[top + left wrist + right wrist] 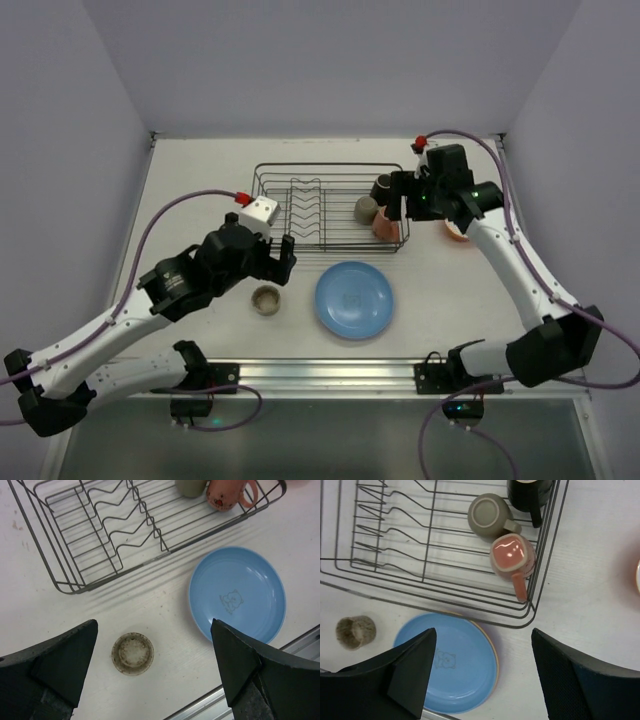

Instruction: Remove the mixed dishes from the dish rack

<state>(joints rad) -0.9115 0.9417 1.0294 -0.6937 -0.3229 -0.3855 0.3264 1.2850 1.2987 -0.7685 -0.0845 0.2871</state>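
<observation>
Your rack (330,251) sits mid-table (200,170), long side across. Bare surface shows to its left, behind it, and in a strip along its near rim. Near that strip, the beige cup (266,299) stands mouth up, and the blue plate (354,299) lies to its right, apart from it. The plate's near edge comes close to the rail (330,372) at the table's front. In the right wrist view, thin yellowish and purple rims peek out under the blue plate's right side, so it tops a stack.

The rack's prong section holds nothing. Three cups crowd its right end. The dark cup (530,492) is in the far corner and the olive cup (489,514) sits base up just beside it. The pink cup (512,555) lies against the olive one, its handle reaching to the near right corner wires. Right of the rack, the bowl (455,233) sits on the table, partly under your right arm.

Your left gripper (278,262) hangs just off the rack's near left corner, above the table. It slants well to the right, jaws spread wide and empty. In its wrist view the beige cup (132,653) lies between the two fingers and below them.

Your right gripper (400,196) hovers over the rack's right end with the forearm stretched back along the table's right side. Its jaws are wide apart, holding nothing, and its wrist view shows the rack's near right corner (530,615) between the fingers.
</observation>
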